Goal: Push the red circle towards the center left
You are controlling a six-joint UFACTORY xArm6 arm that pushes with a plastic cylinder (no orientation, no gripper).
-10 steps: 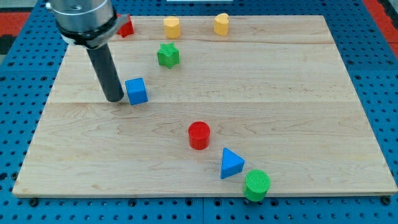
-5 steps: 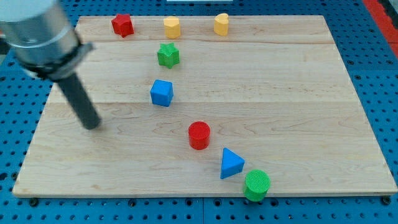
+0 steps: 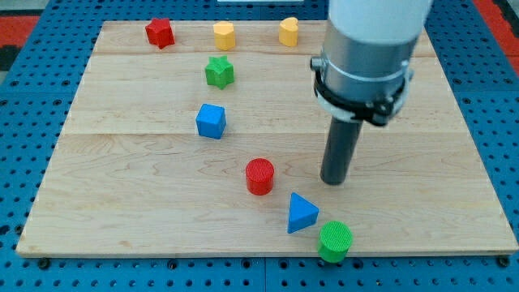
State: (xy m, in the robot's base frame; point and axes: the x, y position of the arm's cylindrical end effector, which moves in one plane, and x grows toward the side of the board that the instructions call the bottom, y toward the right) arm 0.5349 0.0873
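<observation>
Red circle (image 3: 259,175) sits a little below the middle of the wooden board (image 3: 454,162), slightly toward the view's left of centre; you see it as a short round cylinder, flat top brighter red, side wall darker, standing upright and touching nothing. Your rod comes down from the grey arm body at the view's upper right; my tip (image 3: 333,182) rests on the wood to the view's right of the red circle, near it but with bare wood between, at about the same height in the view. You have no pincer here, only the straight rod, so nothing is opened, closed or clamped.

Blue triangle (image 3: 302,214) lies just below and to the right of the red circle, apart from it; green circle (image 3: 335,241) lies near the board's bottom edge, just beside the triangle; whether they touch you cannot tell. Blue cube (image 3: 211,121) stands up and left of the red circle; green star (image 3: 219,72) above that. Along the top edge: red star (image 3: 160,32) at the left, then one yellow block (image 3: 225,36) and another yellow block (image 3: 289,31), shapes unclear.
</observation>
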